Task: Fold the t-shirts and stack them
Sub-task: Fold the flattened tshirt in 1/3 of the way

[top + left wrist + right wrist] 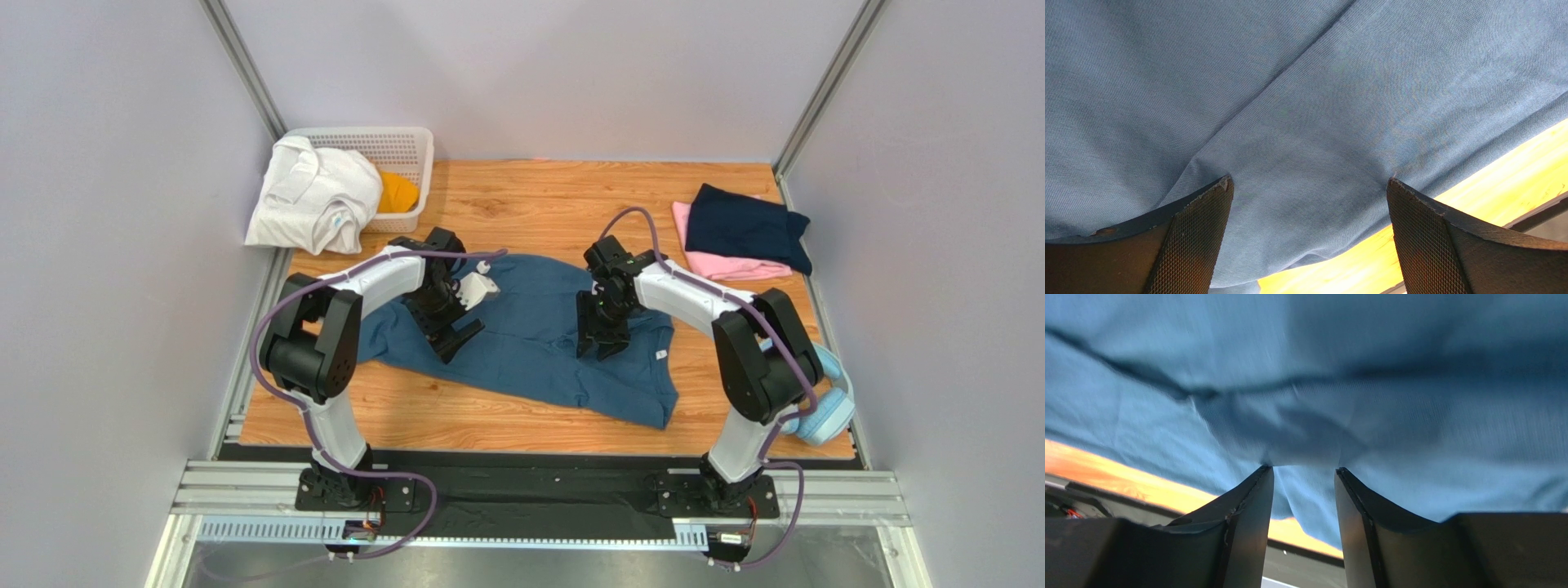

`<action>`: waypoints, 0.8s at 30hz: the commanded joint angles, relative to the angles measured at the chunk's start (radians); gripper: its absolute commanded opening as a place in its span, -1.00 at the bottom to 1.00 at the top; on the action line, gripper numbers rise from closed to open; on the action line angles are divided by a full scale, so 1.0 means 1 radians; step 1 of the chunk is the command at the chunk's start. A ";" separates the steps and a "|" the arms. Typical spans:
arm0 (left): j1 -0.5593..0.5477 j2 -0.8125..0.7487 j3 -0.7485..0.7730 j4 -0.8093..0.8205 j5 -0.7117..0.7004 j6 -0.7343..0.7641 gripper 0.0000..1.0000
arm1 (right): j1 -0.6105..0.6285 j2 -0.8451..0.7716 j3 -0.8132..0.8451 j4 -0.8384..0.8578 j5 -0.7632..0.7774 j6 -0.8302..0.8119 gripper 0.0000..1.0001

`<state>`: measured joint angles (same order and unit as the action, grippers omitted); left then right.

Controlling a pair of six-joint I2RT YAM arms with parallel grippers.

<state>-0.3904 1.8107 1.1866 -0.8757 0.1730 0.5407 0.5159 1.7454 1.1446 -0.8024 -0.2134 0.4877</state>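
A large slate-blue t-shirt (528,337) lies spread on the wooden table (515,196). My left gripper (448,333) is wide open, both fingertips (1211,193) pressing down on the shirt's left part (1309,92) close to its near hem. My right gripper (599,343) stands on the shirt's right part (1413,416), jaws a narrow gap apart, with wrinkled cloth bunched at the fingertips (1260,478). A folded dark navy shirt (746,227) lies on a folded pink one (724,265) at the back right. A white garment (313,196) and an orange one (396,192) are at the back left.
A white lattice basket (399,150) stands at the back left corner, the white garment draped over its edge. Light-blue headphones (824,407) lie at the table's right edge beside the right arm. Grey walls close in on three sides.
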 commanded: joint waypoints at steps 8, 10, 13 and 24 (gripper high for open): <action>-0.005 -0.042 0.011 0.009 -0.004 0.016 0.99 | -0.013 0.215 0.282 -0.003 0.037 -0.057 -0.14; -0.005 -0.040 0.007 0.009 -0.003 0.015 0.99 | -0.022 0.247 0.384 -0.037 0.039 -0.070 -0.15; -0.005 -0.044 -0.001 0.009 0.000 0.016 0.99 | -0.036 0.308 0.540 -0.089 0.026 -0.087 -0.16; -0.005 -0.030 -0.019 0.020 -0.001 0.019 0.99 | -0.060 0.258 0.636 -0.162 0.068 -0.089 0.23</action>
<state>-0.3912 1.8099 1.1770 -0.8669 0.1635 0.5461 0.4618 2.1006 1.8057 -0.9298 -0.1806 0.4126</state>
